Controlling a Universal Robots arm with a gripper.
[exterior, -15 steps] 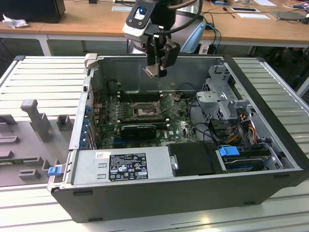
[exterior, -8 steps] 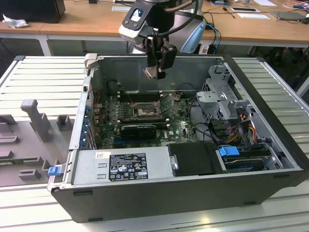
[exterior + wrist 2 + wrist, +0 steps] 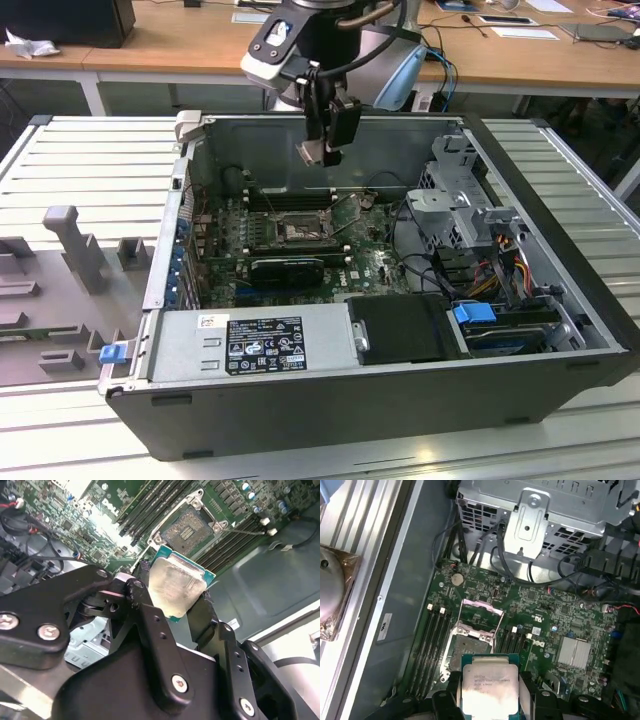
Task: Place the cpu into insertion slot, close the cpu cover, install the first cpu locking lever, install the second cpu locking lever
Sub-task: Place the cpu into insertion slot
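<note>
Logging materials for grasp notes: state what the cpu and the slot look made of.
The cpu: silvery-grey metal top with a dull sheen, on a thin green board edge, likely laminate. The slot: bright metal rim that glints, around a dark centre, probably plastic.

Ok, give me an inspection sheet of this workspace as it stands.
Surface: slatted metal table carrying an open computer case.
Job's things: cpu held above the board; insertion slot bare; cpu cover swung open.
Clutter: grey fixtures on the table at the exterior view's left.
Grippers: hand shut on the cpu's edges.
Cables: black cables beside the drive cage, apart from the slot.
Surroundings: wooden desks behind.
</note>
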